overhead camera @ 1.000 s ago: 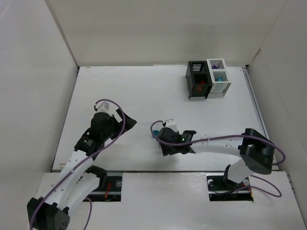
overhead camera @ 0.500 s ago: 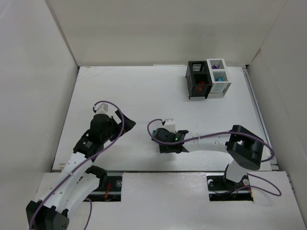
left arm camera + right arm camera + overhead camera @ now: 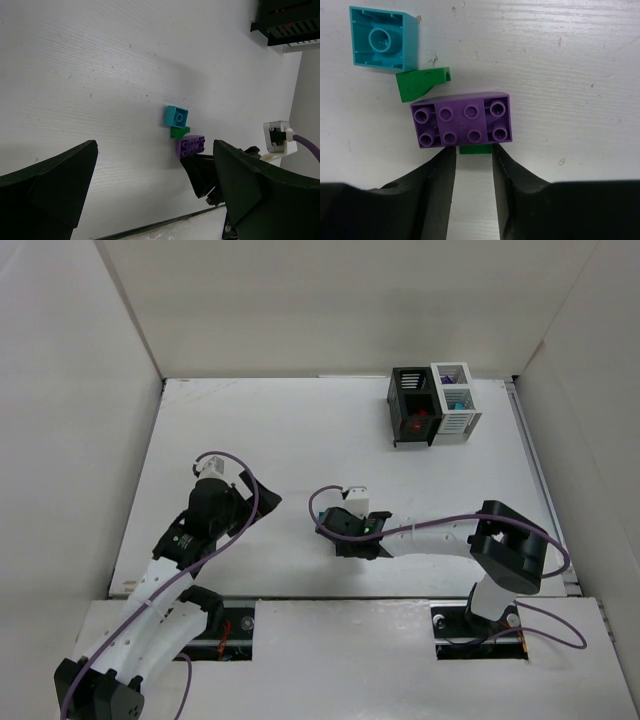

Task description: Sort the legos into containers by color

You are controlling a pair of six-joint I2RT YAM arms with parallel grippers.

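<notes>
We log: left gripper (image 3: 154, 146) aloft, jaws wide | right gripper (image 3: 473, 156) low, jaws narrow around small green plastic brick (image 3: 475, 149).

Two arms over a white table, bins far right.
Joined containers (image 3: 432, 410) sit near the table's (image 3: 300, 420) far-right corner. The black bin holds a red lego (image 3: 418, 426), the white bin a teal lego (image 3: 459, 403). Left gripper (image 3: 258, 504) spread wide, left of centre. Right gripper (image 3: 340, 533) low, toward the near edge, jaws unreadable.
</notes>
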